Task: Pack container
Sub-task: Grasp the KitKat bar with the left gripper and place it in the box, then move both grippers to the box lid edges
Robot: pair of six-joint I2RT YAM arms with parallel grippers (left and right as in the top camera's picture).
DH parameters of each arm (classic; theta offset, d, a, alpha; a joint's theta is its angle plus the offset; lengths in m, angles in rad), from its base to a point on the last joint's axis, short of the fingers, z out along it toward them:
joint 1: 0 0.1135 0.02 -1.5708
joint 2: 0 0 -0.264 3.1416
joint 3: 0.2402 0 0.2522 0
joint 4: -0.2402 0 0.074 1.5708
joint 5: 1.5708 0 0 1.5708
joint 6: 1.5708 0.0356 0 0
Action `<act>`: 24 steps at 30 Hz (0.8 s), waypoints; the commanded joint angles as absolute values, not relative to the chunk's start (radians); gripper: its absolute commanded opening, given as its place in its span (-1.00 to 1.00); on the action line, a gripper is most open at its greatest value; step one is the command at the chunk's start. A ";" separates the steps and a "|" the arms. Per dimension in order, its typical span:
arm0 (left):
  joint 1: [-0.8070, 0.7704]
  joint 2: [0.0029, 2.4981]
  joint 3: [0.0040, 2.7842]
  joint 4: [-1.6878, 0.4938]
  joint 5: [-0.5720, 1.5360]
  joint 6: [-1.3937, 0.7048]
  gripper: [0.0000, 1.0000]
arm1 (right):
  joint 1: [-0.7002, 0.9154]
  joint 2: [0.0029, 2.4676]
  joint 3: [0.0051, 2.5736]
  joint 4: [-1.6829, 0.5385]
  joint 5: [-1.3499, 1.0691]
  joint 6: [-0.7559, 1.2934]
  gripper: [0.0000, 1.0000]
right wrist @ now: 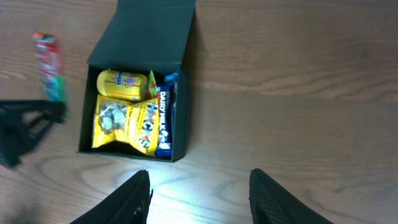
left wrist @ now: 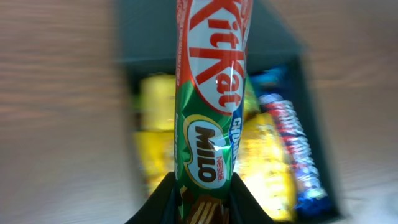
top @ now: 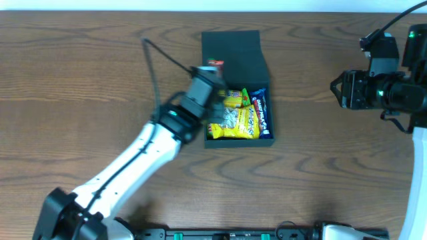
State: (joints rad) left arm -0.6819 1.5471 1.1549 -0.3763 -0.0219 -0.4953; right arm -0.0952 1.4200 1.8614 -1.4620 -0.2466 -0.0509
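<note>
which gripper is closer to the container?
Left. The left gripper holds a KitKat bar at the container, by its left rim; the right gripper sits far off its right side.

In the left wrist view the KitKat Milo bar (left wrist: 211, 93) runs off the top edge and hides the middle of the container (left wrist: 149, 31). The packets (left wrist: 273, 162) behind it are blurred beyond reading. In the right wrist view the bottom edge cuts off the right gripper (right wrist: 199, 177).

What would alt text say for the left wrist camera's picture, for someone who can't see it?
The left hand grips a red-and-green KitKat Milo bar by its lower end, filling the middle of the frame. Behind it, blurred, sits the open dark green container holding yellow snack packets and a blue chocolate bar.
</note>
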 commanded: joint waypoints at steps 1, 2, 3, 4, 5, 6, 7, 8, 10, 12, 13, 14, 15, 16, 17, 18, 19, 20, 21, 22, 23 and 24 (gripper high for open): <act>-0.755 1.612 1.159 -0.311 -0.015 -0.609 -0.88 | -0.104 1.418 1.859 -1.470 -0.239 -0.030 0.01; -0.769 1.645 1.159 -0.279 0.020 -0.629 -0.88 | -0.104 1.418 1.859 -1.473 -0.239 -0.031 0.01; -0.773 1.679 1.160 -0.245 0.063 -0.640 -0.88 | -0.104 1.418 1.859 -1.473 -0.239 -0.031 0.01; -0.775 1.715 1.161 -0.210 0.092 -0.664 -0.89 | -0.104 1.418 1.859 -1.473 -0.239 -0.031 0.01; -0.775 1.740 1.163 -0.177 0.113 -0.690 -0.88 | -0.104 1.418 1.859 -1.473 -0.239 -0.031 0.01; -0.775 1.752 1.164 -0.155 0.125 -0.706 -0.88 | -0.104 1.418 1.858 -1.473 -0.239 -0.031 0.01; -0.775 1.763 1.167 -0.140 0.127 -0.721 -0.89 | -0.104 1.418 1.859 -1.473 -0.239 -0.031 0.01; -0.776 1.776 1.175 -0.138 0.128 -0.733 -0.89 | -0.104 1.418 1.858 -1.473 -0.239 -0.031 0.02; -0.780 1.788 1.177 -0.143 0.133 -0.734 -0.88 | -0.104 1.418 1.858 -1.473 -0.239 -0.031 0.04; -0.780 1.785 1.178 -0.146 0.160 -0.733 0.09 | -0.104 1.418 1.858 -1.473 -0.239 -0.031 0.07; -0.780 1.777 1.180 -0.155 0.166 -0.733 0.28 | -0.104 1.418 1.858 -1.473 -0.239 -0.031 0.08; -0.778 1.766 1.181 -0.165 0.166 -0.728 0.31 | -0.104 1.418 1.858 -1.473 -0.239 -0.031 0.09; -0.774 1.750 1.181 -0.176 0.165 -0.714 0.30 | -0.104 1.418 1.858 -1.474 -0.239 -0.031 0.08; -0.767 1.726 1.181 -0.192 0.162 -0.698 0.27 | -0.104 1.418 1.858 -1.473 -0.239 -0.031 0.09; -0.754 1.686 1.181 -0.226 0.144 -0.690 0.25 | -0.104 1.418 1.858 -1.473 -0.239 -0.031 0.10; -0.737 1.645 1.182 -0.254 0.126 -0.668 0.18 | -0.104 1.419 1.856 -1.471 -0.239 -0.032 0.09; -0.698 1.559 1.182 -0.315 0.069 -0.612 0.04 | -0.104 1.421 1.834 -1.458 -0.239 -0.036 0.06; -0.677 1.521 1.182 -0.342 0.045 -0.584 -0.09 | -0.104 1.423 1.815 -1.450 -0.240 -0.039 0.03; -0.626 1.460 1.181 -0.389 0.010 -0.545 -0.78 | -0.104 1.426 1.759 -1.422 -0.240 -0.038 -0.27; -0.588 1.433 1.181 -0.422 -0.010 -0.534 -0.88 | -0.104 1.426 1.715 -1.393 -0.244 -0.038 -0.55; -0.529 1.413 1.181 -0.468 -0.018 -0.517 -0.88 | -0.104 1.426 1.633 -1.340 -0.273 -0.038 -0.96; -0.469 1.412 1.181 -0.518 -0.018 -0.514 -0.89 | -0.104 1.427 1.556 -1.283 -0.320 -0.038 -0.97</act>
State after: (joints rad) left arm -0.5381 1.4086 1.1751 -0.4778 0.0353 -0.5674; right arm -0.0952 1.4185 1.6375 -1.3056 -0.2626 -0.0387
